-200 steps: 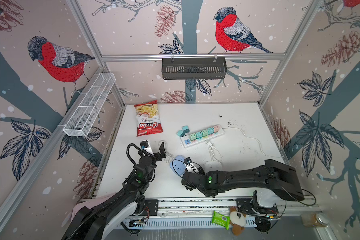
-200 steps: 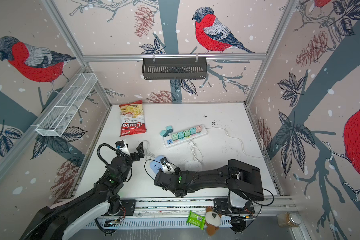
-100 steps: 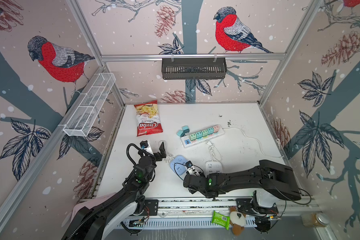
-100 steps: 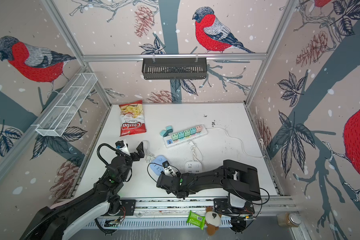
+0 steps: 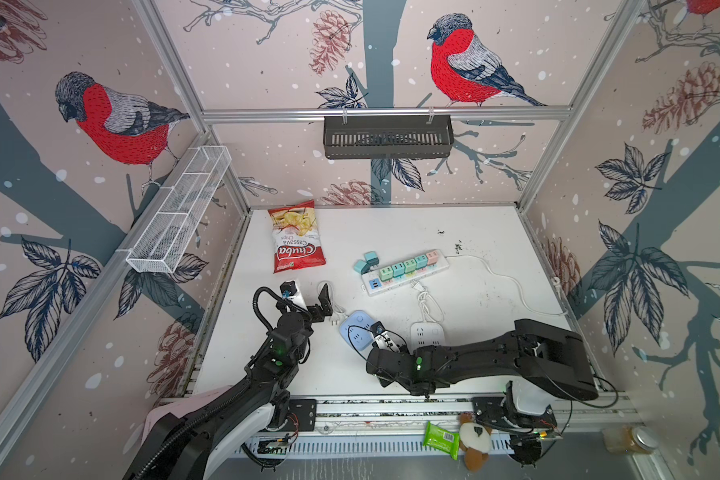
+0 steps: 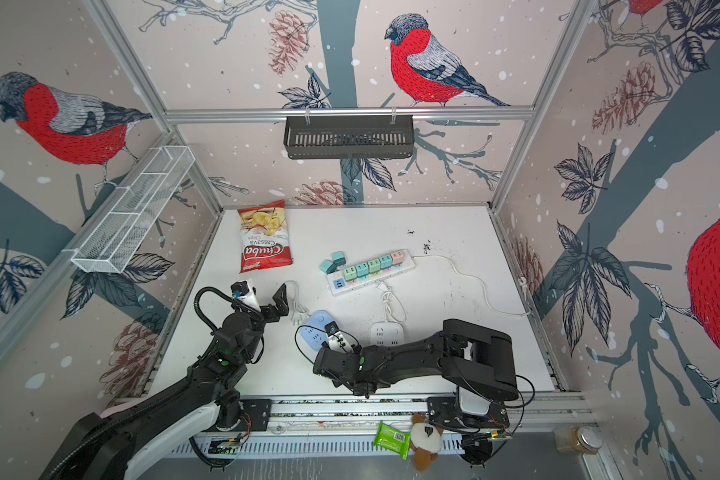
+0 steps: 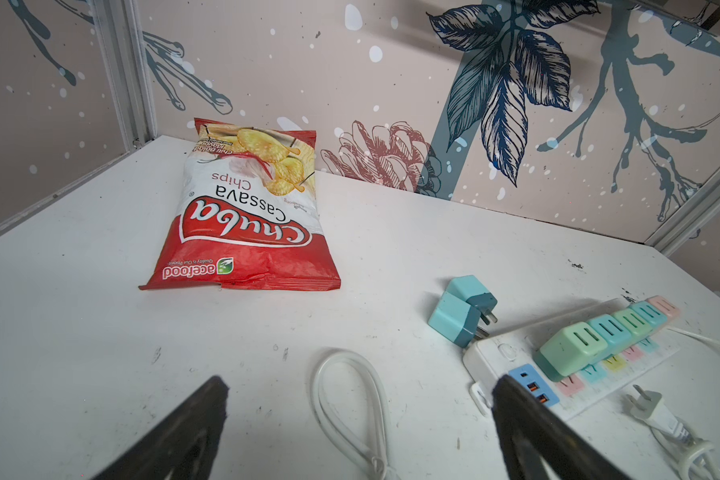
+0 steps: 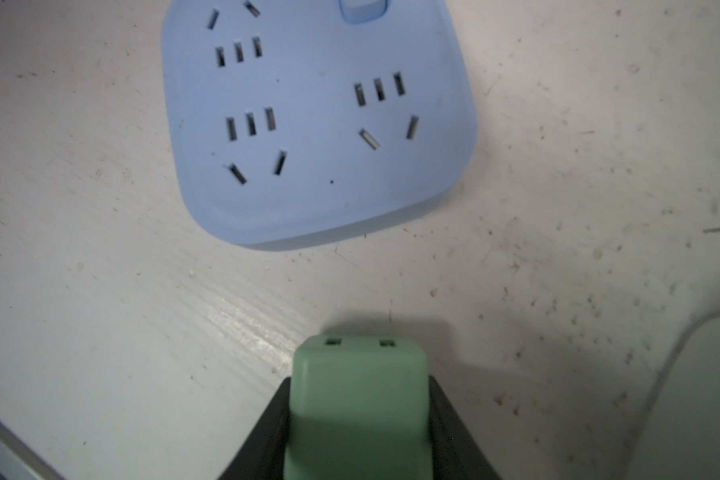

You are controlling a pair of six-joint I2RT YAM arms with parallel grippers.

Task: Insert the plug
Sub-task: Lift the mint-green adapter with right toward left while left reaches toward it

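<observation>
Near edge of the bench (image 5: 308,374): I've got the right end effector (image 8: 358,395) clenched on the green plug (image 8: 358,370). Wrist view shows both black fingers (image 8: 445,415) tight against the plug's sides, and its end face with two small slots points toward the blue socket block (image 8: 316,124). The plug is not in any socket; a strip of bare bench shows between it and the block. In both top views the arm hides the plug itself.

The blue socket block (image 5: 356,334) lies flat, sockets up, just beyond the right end effector, a bit left of the bench's middle. A white socket block (image 5: 429,334) lies just beside it on the right, apart from it.

The left end effector (image 7: 358,386) is released, jaws wide with nothing between them, near the left edge. A white cable loop (image 7: 350,411) lies on the bench below the gap.

Further back, mid-bench: a white power strip (image 5: 408,274) with a row of pastel plugs (image 5: 410,265) seated in it. Two loose teal plugs (image 7: 462,311) lie on their sides at its left end.

Toward the far left corner: a red chips bag (image 5: 296,237), lying flat.
</observation>
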